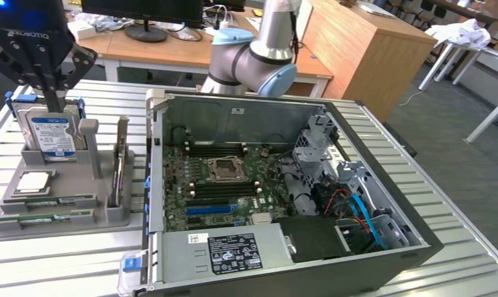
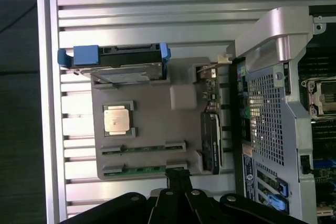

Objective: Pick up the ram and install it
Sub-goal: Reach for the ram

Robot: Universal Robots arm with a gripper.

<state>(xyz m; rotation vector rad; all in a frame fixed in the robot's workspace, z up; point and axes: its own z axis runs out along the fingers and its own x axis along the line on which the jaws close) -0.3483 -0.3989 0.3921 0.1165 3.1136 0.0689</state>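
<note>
My fingers are pressed together with nothing between them. They hang high above the grey holder, on the ram side of the upright hard drive. The ram is well apart from me, at the holder's near end. It is two green sticks lying flat in shallow grooves, one just beside the other, with the loose processor between them and the drive.

I judge the pick itself to be the main risk. The sticks are thin and sit low in their grooves, so closed fingers brought down on one would only press on it (or skate off onto its neighbour). Even spread, a pinch off the centre of a stick could tilt it or drag the second stick along. The tall card standing on edge beside the grooves is near enough to be clipped by my knuckles.

Seating carries its own danger. The memory slots lie deep in the open computer case, on the motherboard beside the socket. A stick held crooked would jam against a slot's edge, and the case wall leaves little room for my wrist. The tabletop has ribs, so a dropped stick could bounce away.
</note>
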